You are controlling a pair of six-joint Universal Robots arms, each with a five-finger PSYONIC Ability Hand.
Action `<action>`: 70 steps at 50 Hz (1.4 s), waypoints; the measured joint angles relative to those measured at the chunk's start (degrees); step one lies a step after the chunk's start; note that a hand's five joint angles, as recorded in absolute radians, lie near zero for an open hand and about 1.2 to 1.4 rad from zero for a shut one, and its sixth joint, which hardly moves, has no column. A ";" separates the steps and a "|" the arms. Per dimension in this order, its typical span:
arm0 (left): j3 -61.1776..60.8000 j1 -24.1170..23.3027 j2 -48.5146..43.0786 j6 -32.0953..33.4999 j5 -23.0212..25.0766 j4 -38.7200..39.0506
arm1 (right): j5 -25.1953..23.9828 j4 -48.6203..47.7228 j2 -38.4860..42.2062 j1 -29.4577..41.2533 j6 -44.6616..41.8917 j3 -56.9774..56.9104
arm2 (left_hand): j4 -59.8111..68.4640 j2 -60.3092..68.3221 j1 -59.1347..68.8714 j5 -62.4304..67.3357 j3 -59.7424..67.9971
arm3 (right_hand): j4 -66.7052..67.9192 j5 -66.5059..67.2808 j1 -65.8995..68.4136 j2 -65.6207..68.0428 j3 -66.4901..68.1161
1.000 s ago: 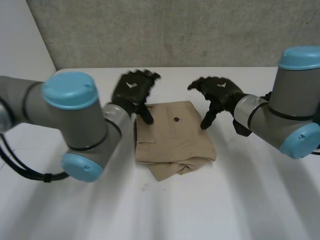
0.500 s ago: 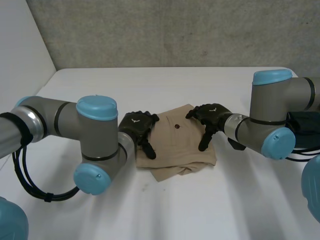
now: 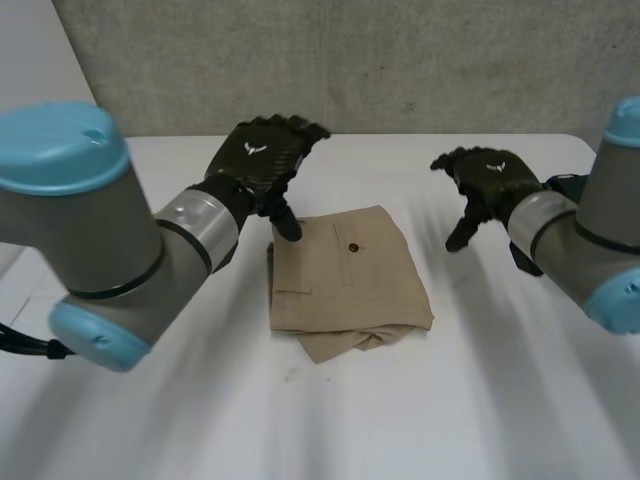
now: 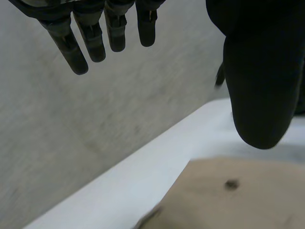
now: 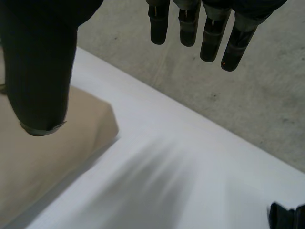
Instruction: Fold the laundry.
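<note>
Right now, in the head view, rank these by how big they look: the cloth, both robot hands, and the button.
1. Cloth: largest.
2. Left robot hand: second largest.
3. Right robot hand: smaller than the left.
4. Button on the cloth: smallest by far.

L robot hand (image 3: 262,160) & R robot hand (image 3: 490,180) aloft, fingers relaxed

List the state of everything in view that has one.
tan pants: folded into a rectangle, flat on the table, near edge bunched.
left hand: open, holding nothing, above the pants' far left corner.
right hand: open, holding nothing, off to the pants' right side.
</note>
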 measured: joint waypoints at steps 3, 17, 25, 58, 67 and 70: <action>-1.89 -0.07 3.44 -0.38 5.60 -0.18 | -2.71 -0.44 -2.81 -0.09 -2.24 6.13 | 0.00 0.00 0.00 0.00 0.00 | 0.00 0.00 0.00 0.00 0.01; -4.12 -0.26 8.62 -6.40 10.78 -2.21 | -11.47 -9.87 -5.42 1.46 -16.20 22.72 | 0.00 0.00 0.00 0.01 0.00 | 0.00 0.00 0.00 0.00 0.00; -3.99 -0.37 8.67 -7.20 10.53 -2.32 | -11.43 -17.92 -0.25 4.27 -16.63 23.33 | 0.00 0.00 0.00 0.00 0.00 | 0.00 0.00 0.00 0.00 0.00; -4.31 -0.28 8.75 -7.14 10.45 -2.39 | -10.19 -20.64 11.54 9.12 -17.02 11.50 | 0.00 0.00 0.00 0.00 0.00 | 18.21 15.54 16.12 19.46 19.73; -4.40 -0.11 8.73 -7.14 10.45 -2.45 | -10.28 -20.66 11.61 9.14 -17.06 9.68 | 0.00 0.00 0.00 0.01 0.00 | 31.55 27.45 25.73 32.00 32.37; -4.41 -0.10 8.73 -7.14 10.45 -2.45 | -10.28 -20.65 11.67 9.14 -17.13 9.28 | 0.00 0.00 0.00 0.00 0.00 | 37.29 33.09 30.09 37.46 37.72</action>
